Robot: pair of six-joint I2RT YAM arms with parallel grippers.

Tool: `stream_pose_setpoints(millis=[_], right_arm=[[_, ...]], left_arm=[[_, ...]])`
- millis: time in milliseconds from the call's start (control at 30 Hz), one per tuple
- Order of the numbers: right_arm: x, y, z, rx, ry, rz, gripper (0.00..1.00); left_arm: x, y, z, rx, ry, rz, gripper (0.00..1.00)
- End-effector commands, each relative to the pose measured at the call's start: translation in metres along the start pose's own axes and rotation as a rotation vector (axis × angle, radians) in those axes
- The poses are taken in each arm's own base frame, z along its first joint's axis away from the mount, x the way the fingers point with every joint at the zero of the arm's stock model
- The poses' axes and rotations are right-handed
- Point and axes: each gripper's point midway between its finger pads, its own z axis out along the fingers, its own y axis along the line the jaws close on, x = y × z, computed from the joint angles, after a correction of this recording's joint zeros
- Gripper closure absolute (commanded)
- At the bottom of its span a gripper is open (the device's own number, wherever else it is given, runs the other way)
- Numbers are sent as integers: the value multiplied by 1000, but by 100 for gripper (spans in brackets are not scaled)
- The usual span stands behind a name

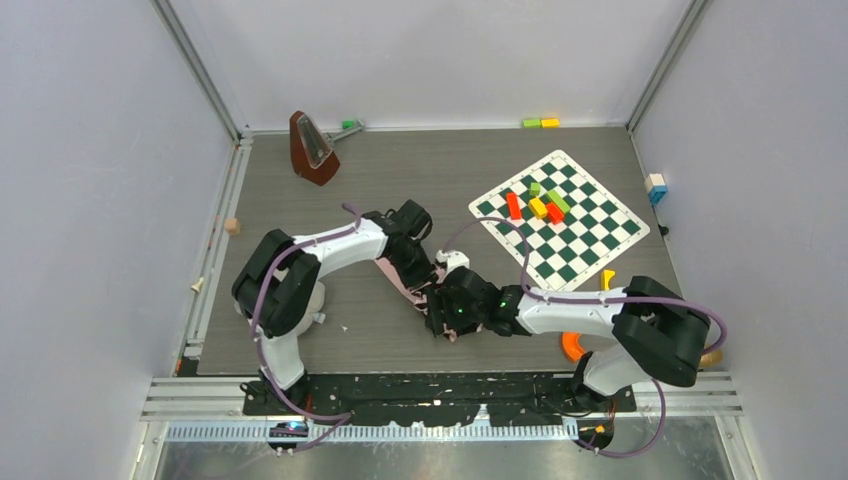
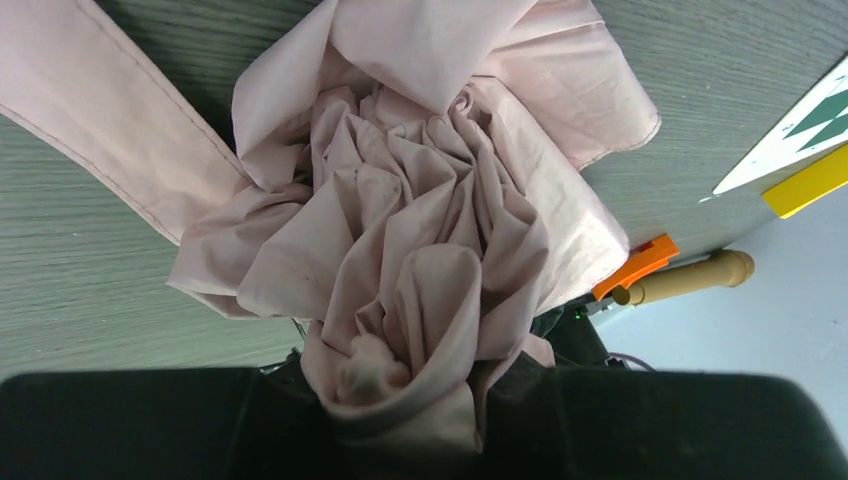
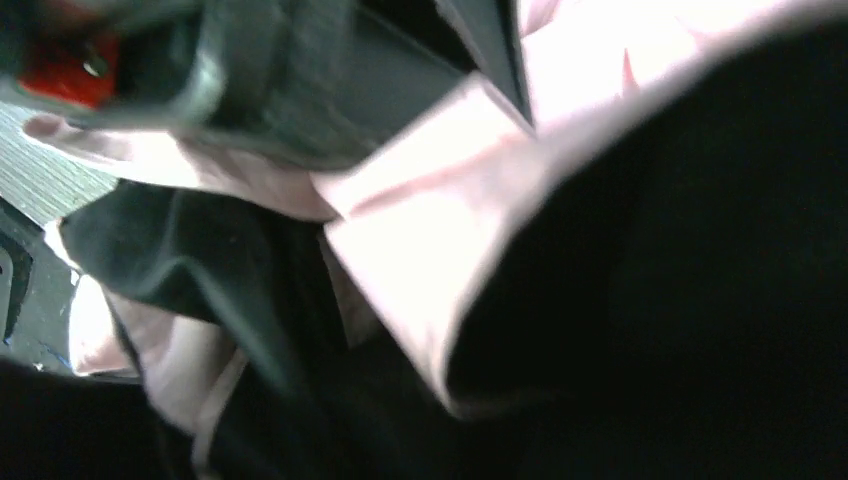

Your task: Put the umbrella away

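Note:
The umbrella lies mid-table, mostly covered by both gripper heads; only a strip of pale pink fabric shows from above. In the left wrist view its pink canopy is a crumpled bunch, and my left gripper is shut on a fold of it. From above, my left gripper and right gripper meet over the fabric. The right wrist view is blurred, filled with pink and black umbrella cloth pressed close to the camera. Its fingers cannot be made out. The umbrella's handle is hidden.
A green-and-white chequered mat with several coloured blocks lies at the right. A brown metronome stands at the back left. An orange ring sits by the right arm's base. Small blocks lie along the back wall.

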Motion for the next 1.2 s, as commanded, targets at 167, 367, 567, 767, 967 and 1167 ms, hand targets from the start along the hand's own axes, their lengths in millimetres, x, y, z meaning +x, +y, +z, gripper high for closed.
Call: stream_pose_setpoints(millis=[167, 367, 567, 767, 967, 1167], right_arm=[[-34, -24, -3, 72, -247, 185, 94], [-16, -32, -6, -63, -216, 380, 95], [5, -34, -7, -163, -177, 478, 95], [0, -27, -8, -273, -196, 597, 95], [5, -26, -3, -284, -170, 612, 95], [2, -24, -2, -303, -158, 610, 95]], left_arm=[[34, 10, -10, 9, 214, 74, 55], [26, -6, -32, 127, 149, 147, 10], [13, -9, -52, 144, 80, 172, 1], [5, 0, -57, 115, 9, 231, 1], [-16, -13, -100, 241, -211, 310, 1], [-39, -17, -132, 392, -335, 373, 1]])
